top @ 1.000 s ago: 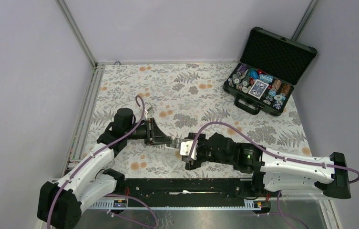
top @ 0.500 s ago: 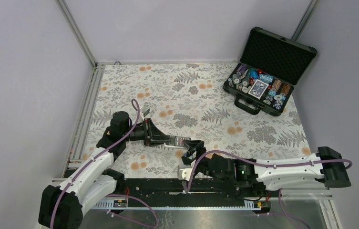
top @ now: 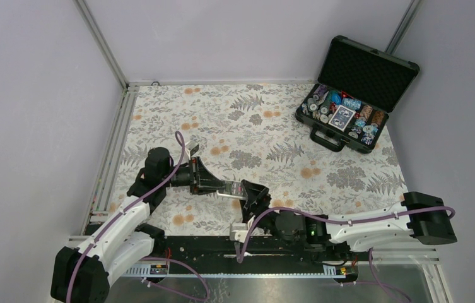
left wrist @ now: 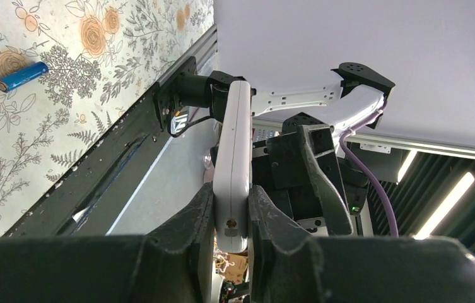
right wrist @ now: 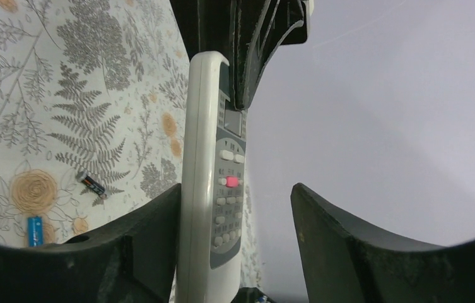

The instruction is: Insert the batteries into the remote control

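Note:
My left gripper is shut on one end of the white remote control and holds it in the air above the floral mat. In the top view the remote control bridges my left gripper and my right gripper. My right gripper is open around the remote control, at its button end. One finger touches the remote's white edge and the other stands well clear of it. Two batteries lie on the mat: a blue battery and a dark battery.
An open black case with poker chips and cards sits at the far right corner of the mat. The black rail with the arm bases runs along the near edge. Metal frame posts stand at the back corners.
My right arm swung towards the near rail, and its gripper turned at the remote's free end, jaws narrowing a little. My left gripper kept its hold, shifting slightly left.

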Tool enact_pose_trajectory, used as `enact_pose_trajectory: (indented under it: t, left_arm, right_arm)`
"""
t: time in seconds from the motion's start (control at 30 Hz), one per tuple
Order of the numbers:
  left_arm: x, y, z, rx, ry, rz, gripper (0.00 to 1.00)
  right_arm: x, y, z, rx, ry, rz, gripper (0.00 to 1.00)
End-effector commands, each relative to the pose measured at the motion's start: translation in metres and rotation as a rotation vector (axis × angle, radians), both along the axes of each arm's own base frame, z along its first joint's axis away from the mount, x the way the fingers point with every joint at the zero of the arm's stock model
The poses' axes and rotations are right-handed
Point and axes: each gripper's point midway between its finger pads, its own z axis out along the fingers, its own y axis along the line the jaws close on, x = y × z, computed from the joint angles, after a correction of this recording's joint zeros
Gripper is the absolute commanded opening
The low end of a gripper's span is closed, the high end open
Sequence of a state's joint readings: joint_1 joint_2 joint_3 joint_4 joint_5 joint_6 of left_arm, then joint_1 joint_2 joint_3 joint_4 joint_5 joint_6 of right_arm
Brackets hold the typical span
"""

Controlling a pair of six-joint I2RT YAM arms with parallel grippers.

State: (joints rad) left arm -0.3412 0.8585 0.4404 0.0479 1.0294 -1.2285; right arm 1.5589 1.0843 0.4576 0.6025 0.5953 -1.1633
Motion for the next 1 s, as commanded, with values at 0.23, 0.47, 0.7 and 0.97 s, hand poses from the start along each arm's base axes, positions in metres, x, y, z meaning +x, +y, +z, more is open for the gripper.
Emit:
enact_pose_trajectory:
  t: [0.23,0.47,0.7,0.97]
  left_arm:
    - [-0.009,0.000,0.016,-0.057,-0.063,-0.064,0.00]
    - [-0.010,0.000,0.016,-0.066,-0.066,-0.069,0.00]
    - [-0.008,0.001,0.021,-0.065,-0.117,-0.062,0.40]
    - [0.008,0.009,0.019,-0.004,-0.270,0.015,0.71]
  right_arm:
    - [0.006,-0.001,0.018,0.041,-0.125,-0.060,0.43]
    - [0.008,-0.004,0.022,0.058,-0.138,-0.079,0.00]
    - [0.008,-0.009,0.023,0.078,-0.105,-0.087,0.00]
    - [0.010,-0.019,0.019,0.094,0.002,-0.127,0.00]
